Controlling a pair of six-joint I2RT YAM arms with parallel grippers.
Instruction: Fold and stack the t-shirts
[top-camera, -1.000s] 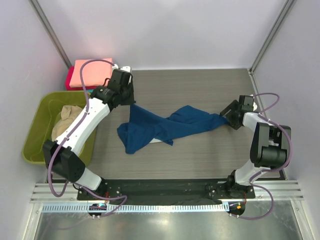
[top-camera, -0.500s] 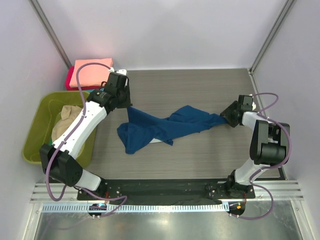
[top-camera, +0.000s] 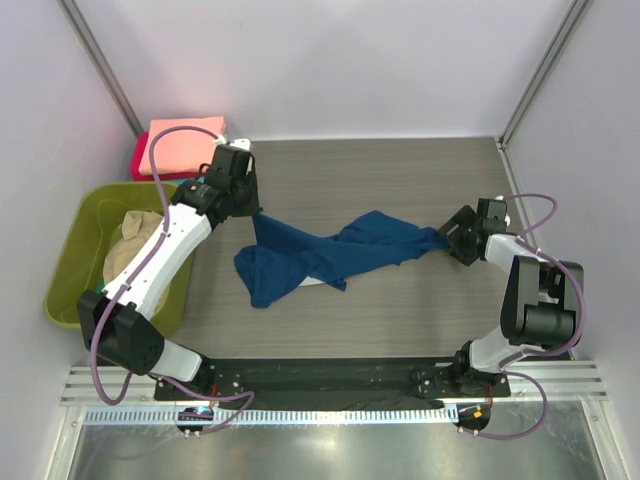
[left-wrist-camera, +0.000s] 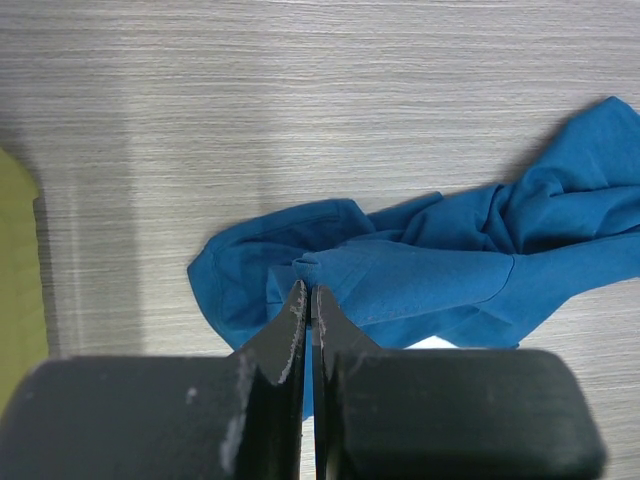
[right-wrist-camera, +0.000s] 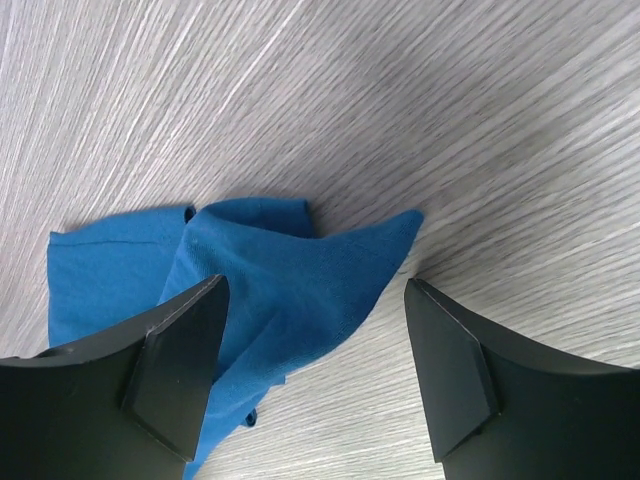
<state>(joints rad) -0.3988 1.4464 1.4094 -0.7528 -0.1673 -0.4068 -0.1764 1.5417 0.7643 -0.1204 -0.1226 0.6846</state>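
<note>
Blue t-shirt (top-camera: 330, 255) is lying bunched and twisted across the middle of the table (top-camera: 400, 170), nowhere near flat. Left gripper (left-wrist-camera: 306, 292) is clamped tight on what looks like a thin pinch of the shirt's far-left corner. Right gripper (right-wrist-camera: 315, 288) is gaping wide with the shirt's right tip sitting between its fingers, nothing grabbed. My take: push the right one a bit deeper over that tip before closing (a bite on just the point will probably slip). Then lift both and pull apart so the twist drops out before laying it flat. Steer clear of the folded pink t-shirt (top-camera: 185, 145) back-left and the tub (top-camera: 70, 280).
</note>
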